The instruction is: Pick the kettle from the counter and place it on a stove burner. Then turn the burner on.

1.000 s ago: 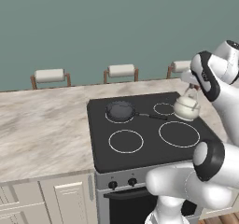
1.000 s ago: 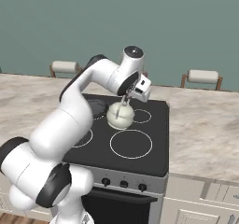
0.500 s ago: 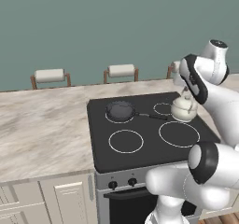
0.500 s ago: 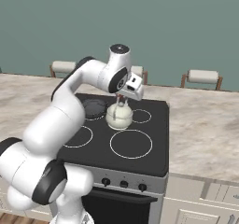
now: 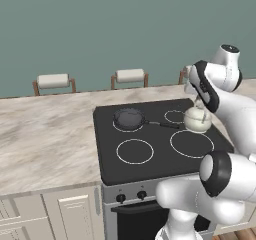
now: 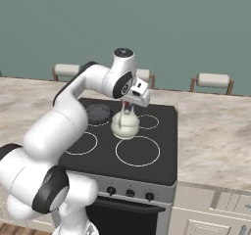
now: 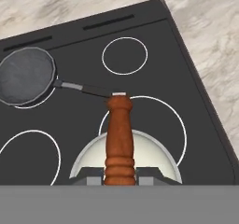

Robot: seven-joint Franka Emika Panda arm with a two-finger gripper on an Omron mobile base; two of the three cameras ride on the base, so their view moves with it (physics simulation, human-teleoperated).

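Kettle (image 6: 125,125) hung over the black cooktop (image 6: 162,155), the gripper (image 7: 119,174) clamped nearly closed on its reddish-brown handle piece (image 7: 119,139). Carrying was under way; next, it probably needed lowering onto the large burner ring (image 7: 179,125) below, clear of the frying pan (image 5: 129,118).

base views flank cooktop (image 5: 155,144); hand view close above.
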